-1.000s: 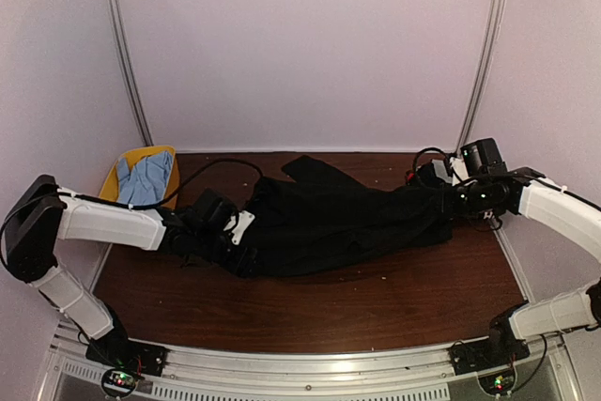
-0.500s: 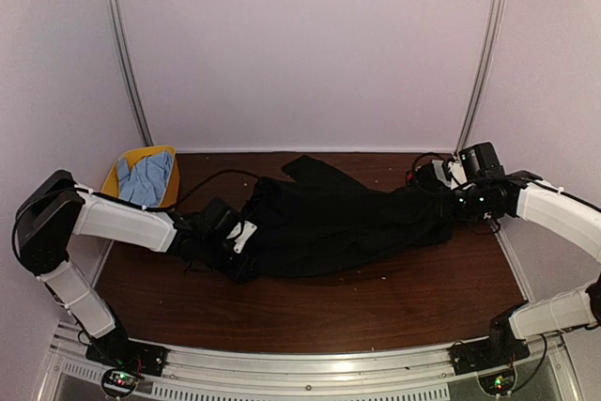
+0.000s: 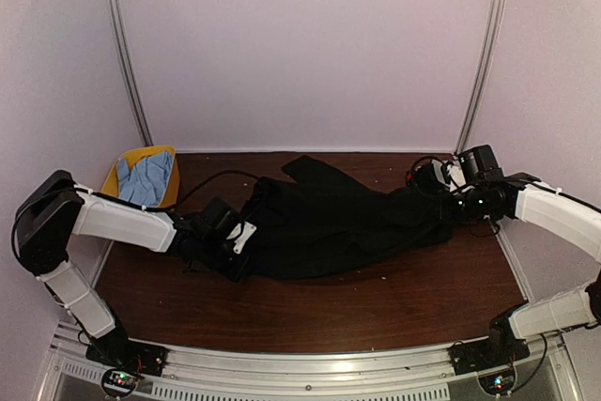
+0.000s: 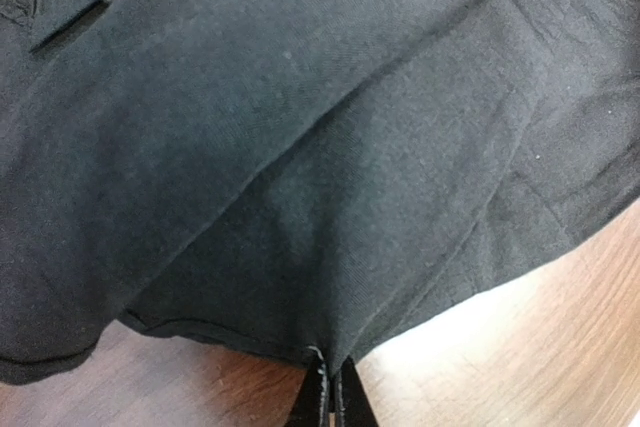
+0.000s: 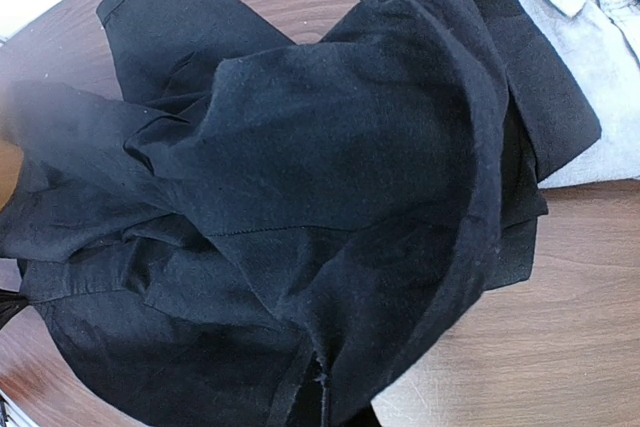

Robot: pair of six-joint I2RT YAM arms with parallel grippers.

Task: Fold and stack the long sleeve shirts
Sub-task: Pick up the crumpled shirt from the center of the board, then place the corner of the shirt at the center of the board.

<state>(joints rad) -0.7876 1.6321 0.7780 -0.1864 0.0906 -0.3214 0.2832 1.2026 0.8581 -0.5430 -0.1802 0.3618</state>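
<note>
On the table, the black shirt hangs stretched crosswise between both arms, bunched and twisted along its length, with one flap lying toward the back wall.

Left gripper: jaws clenched on the shirt's hem, as the wrist view shows. Right gripper: its fingers are mostly hidden by cloth, but the fabric gathers to a point at them, so I judge it is clamped on the other end.

Change over the last second: the left arm's elbow has swung inward and its gripper has moved slightly downward. The right has barely shifted. Over the last half second, the left gripper closed.

Assessment: both grippers are now shut, yet the shirt is not flat. No fold has begun.

The grey shirt lies beneath the black one's right end, awaiting its turn.
</note>
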